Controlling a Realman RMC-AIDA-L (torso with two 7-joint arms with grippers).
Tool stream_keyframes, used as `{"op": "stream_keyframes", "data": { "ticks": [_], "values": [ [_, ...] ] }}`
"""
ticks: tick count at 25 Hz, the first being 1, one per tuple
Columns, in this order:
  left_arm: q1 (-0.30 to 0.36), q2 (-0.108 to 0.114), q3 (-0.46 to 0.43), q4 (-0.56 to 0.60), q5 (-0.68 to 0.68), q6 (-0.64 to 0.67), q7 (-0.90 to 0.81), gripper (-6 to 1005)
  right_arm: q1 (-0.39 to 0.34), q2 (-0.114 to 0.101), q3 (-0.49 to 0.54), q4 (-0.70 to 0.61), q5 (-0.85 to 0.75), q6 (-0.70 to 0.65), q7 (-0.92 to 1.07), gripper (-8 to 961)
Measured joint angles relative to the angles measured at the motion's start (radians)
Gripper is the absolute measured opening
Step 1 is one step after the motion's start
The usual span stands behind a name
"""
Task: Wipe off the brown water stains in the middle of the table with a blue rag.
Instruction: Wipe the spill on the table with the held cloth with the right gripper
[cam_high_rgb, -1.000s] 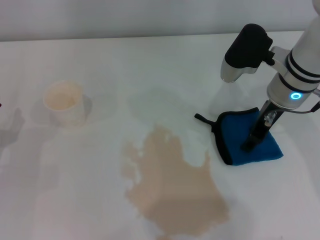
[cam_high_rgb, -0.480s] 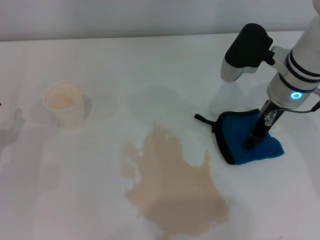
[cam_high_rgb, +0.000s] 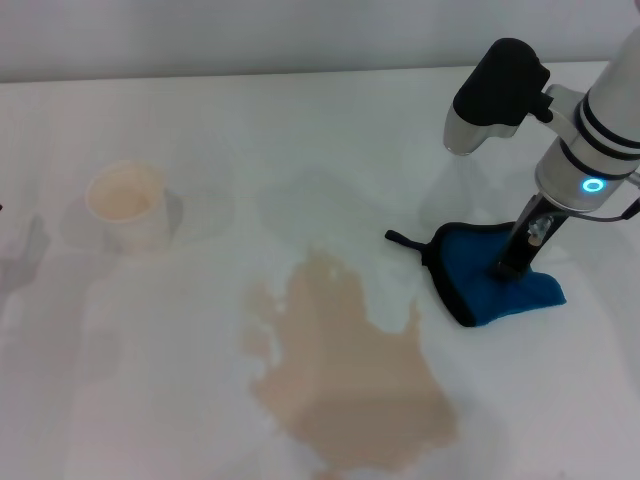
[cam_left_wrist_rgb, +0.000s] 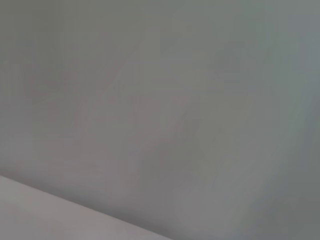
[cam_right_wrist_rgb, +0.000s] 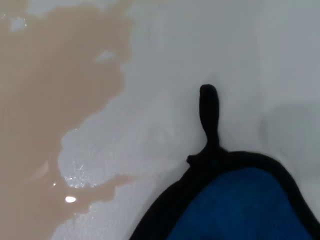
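The blue rag (cam_high_rgb: 478, 280) with its black edge lies right of centre on the white table (cam_high_rgb: 150, 380); its black loop tab (cam_high_rgb: 400, 239) points left. My right gripper (cam_high_rgb: 507, 265) comes straight down onto the rag and is closing on it, pulling the cloth up into a small peak. The brown water stains (cam_high_rgb: 345, 370) spread as a wide tan puddle left of and nearer than the rag, not touching it. The right wrist view shows the rag's (cam_right_wrist_rgb: 240, 205) corner, the loop tab (cam_right_wrist_rgb: 209, 112) and the stains' (cam_right_wrist_rgb: 50, 100) edge. My left gripper is out of view.
A cream paper cup (cam_high_rgb: 128, 205) stands upright at the left of the table. The table's far edge meets a grey wall (cam_high_rgb: 250, 35). The left wrist view shows a grey surface and the edge of a paler one at lower left.
My right arm has risen slightly, and the rag has bunched up under the fingers; its near edge has drawn in. The puddle and cup are unchanged.
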Motion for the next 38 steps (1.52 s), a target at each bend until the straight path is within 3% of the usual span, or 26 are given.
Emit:
{"op": "stream_keyframes", "data": {
  "ticks": [4,17,30,38],
  "values": [
    [0.000,0.000,0.000,0.000,0.000,0.000,0.000,892,0.000,0.000,0.000,0.000,0.000,0.006,0.000,93],
    [0.000,0.003,0.000,0.001,0.000,0.000,0.000,891,0.001,0.006,-0.032,-0.020,0.112,0.021,-0.005,87],
    [-0.001,0.003,0.000,0.003,0.000,0.000,0.003,892,-0.012,0.009,-0.273,-0.020,0.406,0.224,-0.008,88],
    [-0.002,0.003,0.000,0.014,0.000,0.007,0.003,892,-0.005,0.011,-0.433,-0.038,0.540,0.264,-0.014,86]
  ]
}}
